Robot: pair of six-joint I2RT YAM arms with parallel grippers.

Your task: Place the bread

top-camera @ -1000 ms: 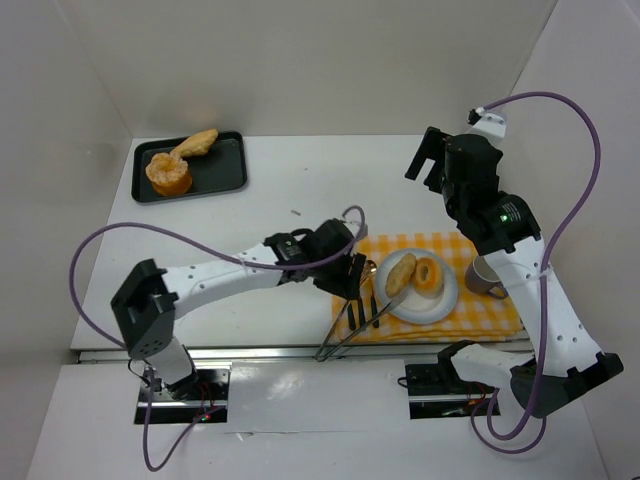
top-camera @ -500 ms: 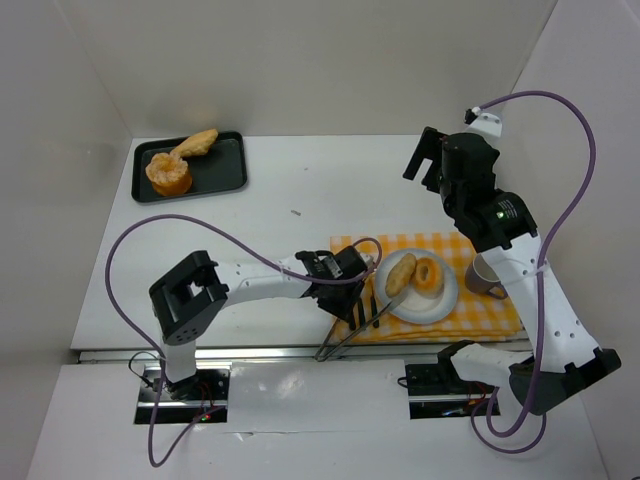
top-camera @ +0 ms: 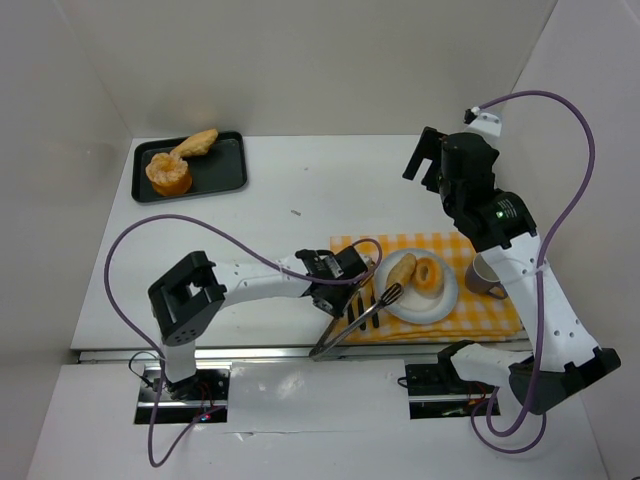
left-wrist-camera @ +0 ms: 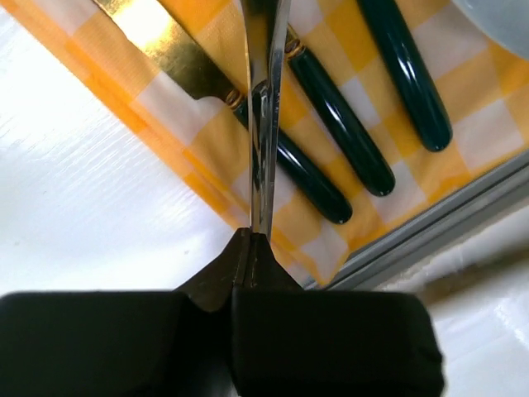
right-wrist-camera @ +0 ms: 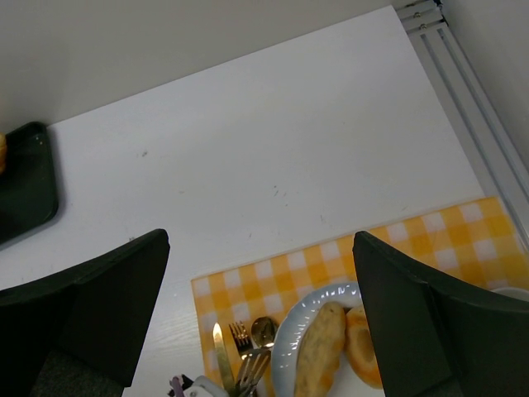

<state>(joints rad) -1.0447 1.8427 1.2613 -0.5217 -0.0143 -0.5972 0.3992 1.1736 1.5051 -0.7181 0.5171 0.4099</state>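
Bread diagonal on plate, left end effector clamping tongs, right end effector spread

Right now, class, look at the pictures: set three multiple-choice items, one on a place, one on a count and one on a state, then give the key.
1. Where on the table is the black tray?
A far left
B near right
C centre

2. How many pieces of bread lie on the white plate?
A one
B two
C four

3. How does the left pincer stand?
A wide open
B shut on the tongs
C half open, holding nothing

Key:
1 A: the tray sits by the far left corner.
2 B: a long roll and a round piece lie side by side on the plate.
3 B: the left wrist view shows both fingers pressed onto the metal tongs.
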